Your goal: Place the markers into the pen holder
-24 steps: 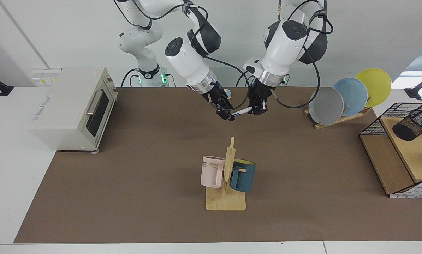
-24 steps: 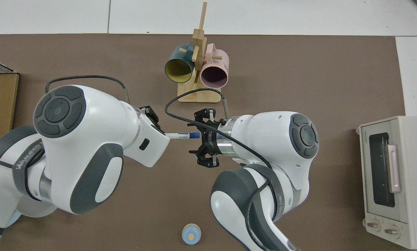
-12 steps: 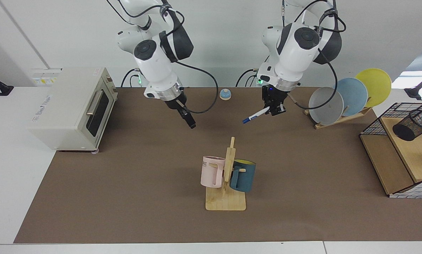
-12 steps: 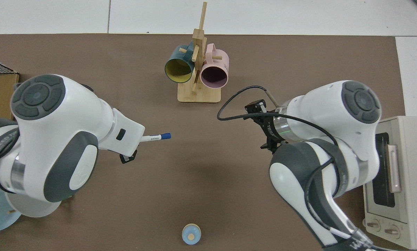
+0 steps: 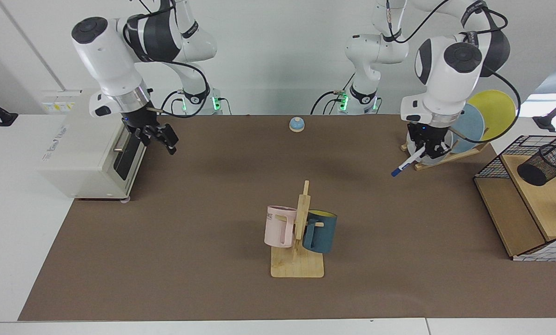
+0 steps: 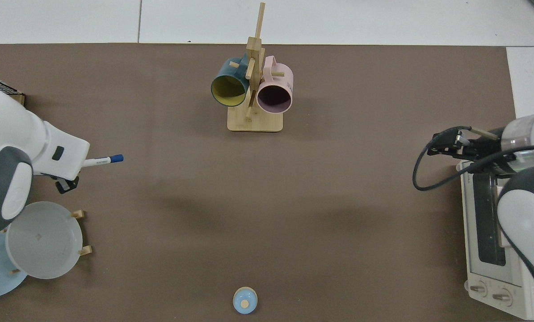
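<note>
Since the handover, our left gripper (image 5: 426, 150) pinches the slim white blue-capped marker (image 5: 404, 165) alone, carrying it toward the black wire-mesh pen holder (image 5: 545, 164) at 3 o'clock, while our right gripper (image 5: 159, 135), fingers spread, retreats.

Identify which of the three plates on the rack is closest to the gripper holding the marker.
The grey plate, frontmost on the rack; the left gripper with the marker hangs directly before it.

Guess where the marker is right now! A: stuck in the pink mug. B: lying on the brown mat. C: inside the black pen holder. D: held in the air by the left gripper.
D: the left gripper grips the marker at its white end, blue cap hanging down above the mat, in front of the plate rack, far short of the pen holder.
</note>
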